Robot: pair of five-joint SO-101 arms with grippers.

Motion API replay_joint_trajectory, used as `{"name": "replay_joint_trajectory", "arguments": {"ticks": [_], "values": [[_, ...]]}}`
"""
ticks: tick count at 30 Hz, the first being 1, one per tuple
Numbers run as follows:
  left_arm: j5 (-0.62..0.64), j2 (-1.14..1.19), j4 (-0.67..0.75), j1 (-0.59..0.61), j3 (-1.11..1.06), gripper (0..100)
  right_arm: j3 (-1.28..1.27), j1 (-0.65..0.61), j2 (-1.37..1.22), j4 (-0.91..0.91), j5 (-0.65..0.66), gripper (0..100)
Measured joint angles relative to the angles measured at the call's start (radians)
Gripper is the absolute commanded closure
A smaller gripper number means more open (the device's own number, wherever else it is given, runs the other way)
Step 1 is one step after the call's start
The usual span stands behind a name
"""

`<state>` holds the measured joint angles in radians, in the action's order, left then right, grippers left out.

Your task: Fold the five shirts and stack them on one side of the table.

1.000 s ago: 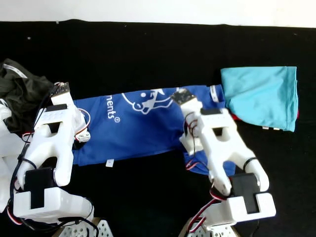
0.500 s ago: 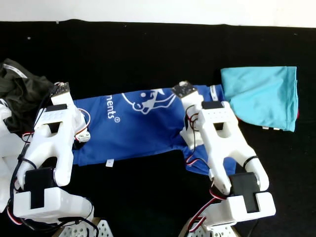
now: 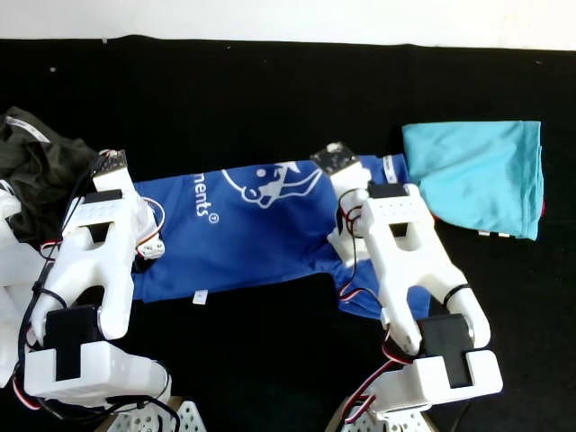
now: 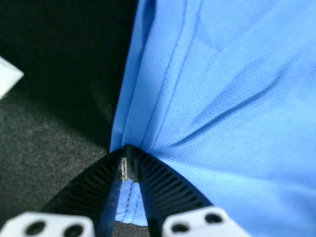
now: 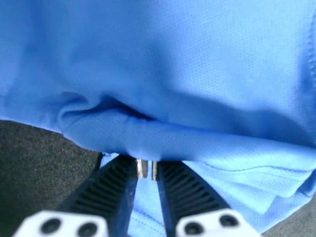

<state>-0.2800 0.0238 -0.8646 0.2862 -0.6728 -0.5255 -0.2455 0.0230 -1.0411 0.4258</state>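
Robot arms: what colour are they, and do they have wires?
The left arm and right arm are chunky white plastic with black motor blocks and thin red and black wires. The left gripper and right gripper have black ribbed fingers.

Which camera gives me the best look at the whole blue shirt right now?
The high view: the blue shirt lies folded in half lengthwise. The wrist views show close fabric pinched by the left gripper and right gripper.

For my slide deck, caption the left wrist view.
Left gripper shut on the blue shirt at its stitched edge, black table beside.
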Motion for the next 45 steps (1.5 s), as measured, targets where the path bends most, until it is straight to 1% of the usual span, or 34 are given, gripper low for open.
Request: {"name": "replay_joint_trajectory", "arguments": {"ticks": [5,14,19,25,30,32,37,45], "values": [[0.000,0.000,0.000,0.000,0.000,99,-0.009,0.000,0.144,-0.048,0.000,99.3],[0.000,0.000,0.000,0.000,0.000,99,-0.195,0.000,0.321,-0.064,0.000,99.3],[0.000,0.000,0.003,0.000,0.000,99,-0.255,0.000,0.405,-0.117,0.000,99.3],[0.000,0.000,0.003,0.000,0.000,99,-0.262,-0.002,0.439,-0.169,0.000,99.3],[0.000,0.000,0.003,0.000,0.000,99,-0.285,-0.002,0.439,-0.175,0.000,99.1],[0.000,0.000,0.003,0.000,0.000,99,-0.292,-0.002,0.439,-0.175,0.000,97.0],[0.000,0.000,0.003,0.000,0.000,99,-0.299,-0.002,0.439,-0.184,0.000,81.2],[0.000,0.000,0.003,0.000,0.000,99,-0.275,-0.002,0.456,-0.210,0.000,81.8]]}}
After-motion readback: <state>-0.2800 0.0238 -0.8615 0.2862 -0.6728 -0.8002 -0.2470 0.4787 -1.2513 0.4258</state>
